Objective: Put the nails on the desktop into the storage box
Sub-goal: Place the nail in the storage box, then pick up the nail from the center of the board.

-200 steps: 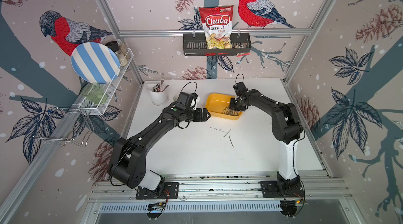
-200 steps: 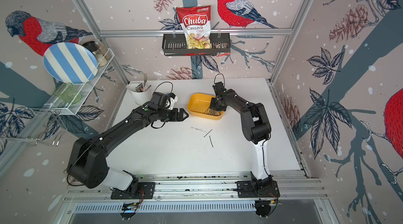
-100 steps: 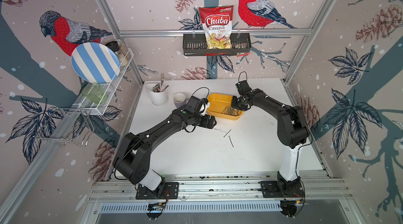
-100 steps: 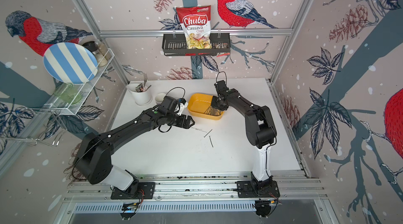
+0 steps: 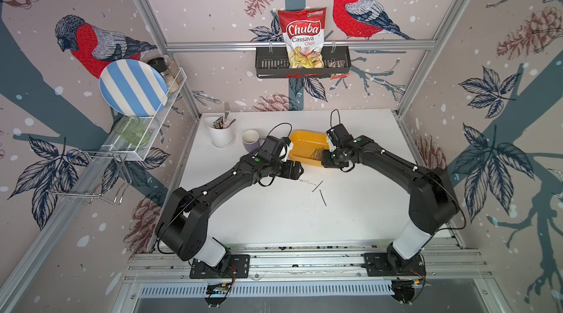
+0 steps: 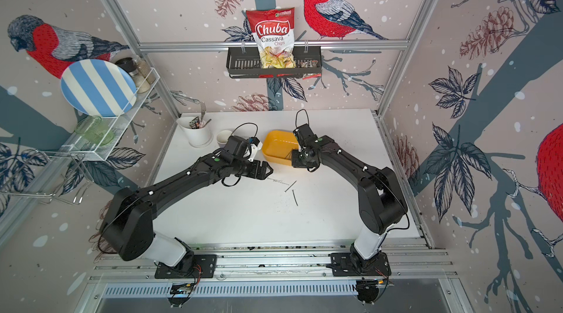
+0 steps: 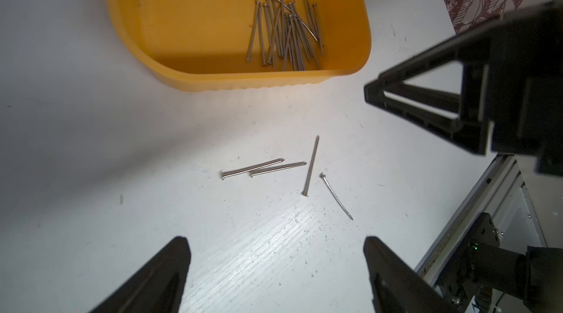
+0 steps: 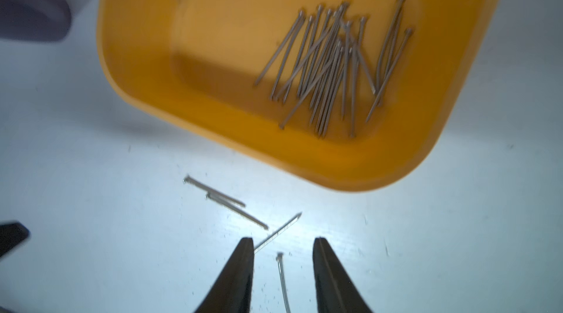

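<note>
Yellow storage box [image 7: 243, 83] holds most nails [image 7: 283, 34] — four loose nails [image 7: 310, 165] lie on the desktop [image 7: 91, 150] just near it. Your left gripper [image 7: 274, 240], spread wide, has swung in toward them; right gripper [image 8: 283, 240] has moved toward them too — jaws parted, empty.

We see our right gripper [image 8: 283, 240] with jaws parted and empty above the white surface [image 8: 91, 174]. Four loose nails [image 8: 225, 202] lie there, one showing between the jaws. Beyond, the yellow storage box [image 8: 137, 61] holds a blurred pile of nails [image 8: 329, 68].
</note>
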`<state>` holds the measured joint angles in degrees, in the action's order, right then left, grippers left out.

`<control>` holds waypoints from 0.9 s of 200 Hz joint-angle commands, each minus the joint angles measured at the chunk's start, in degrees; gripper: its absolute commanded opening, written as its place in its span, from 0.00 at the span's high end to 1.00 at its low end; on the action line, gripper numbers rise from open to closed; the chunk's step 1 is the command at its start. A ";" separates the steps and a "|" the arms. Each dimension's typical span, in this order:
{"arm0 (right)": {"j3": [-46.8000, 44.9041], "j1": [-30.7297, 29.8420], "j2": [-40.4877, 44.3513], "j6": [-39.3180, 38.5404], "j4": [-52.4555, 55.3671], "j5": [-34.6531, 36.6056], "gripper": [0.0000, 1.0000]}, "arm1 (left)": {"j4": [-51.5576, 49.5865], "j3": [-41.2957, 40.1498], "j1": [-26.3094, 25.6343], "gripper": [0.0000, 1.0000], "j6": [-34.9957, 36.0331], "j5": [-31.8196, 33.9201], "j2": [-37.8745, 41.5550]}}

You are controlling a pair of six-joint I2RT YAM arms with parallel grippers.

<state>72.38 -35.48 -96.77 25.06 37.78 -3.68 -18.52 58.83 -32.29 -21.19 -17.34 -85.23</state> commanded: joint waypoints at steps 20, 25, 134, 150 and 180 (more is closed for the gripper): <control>-7.63 -7.24 1.17 -1.08 2.16 1.22 0.63 | 7.07 -7.26 5.16 0.09 -6.36 -5.75 4.98; -8.29 -8.04 1.14 -0.91 2.08 1.28 0.63 | 7.03 -7.74 5.35 0.09 -6.36 -5.93 5.28; -11.82 -12.68 -4.68 -0.70 0.68 2.42 0.70 | 6.57 -11.19 5.38 0.10 -8.32 -5.77 8.14; -11.82 -12.64 -5.49 -0.96 0.37 2.36 0.71 | 6.71 -11.43 5.32 0.10 -8.59 -5.62 8.33; -11.56 -12.63 -7.16 -1.67 -0.12 1.75 0.74 | 6.70 -11.38 5.37 0.10 -8.87 -5.55 8.24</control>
<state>61.21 -48.07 -102.08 24.16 39.29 -1.78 -13.56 47.57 -27.18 -29.74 -22.63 -77.19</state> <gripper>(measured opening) 0.276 0.906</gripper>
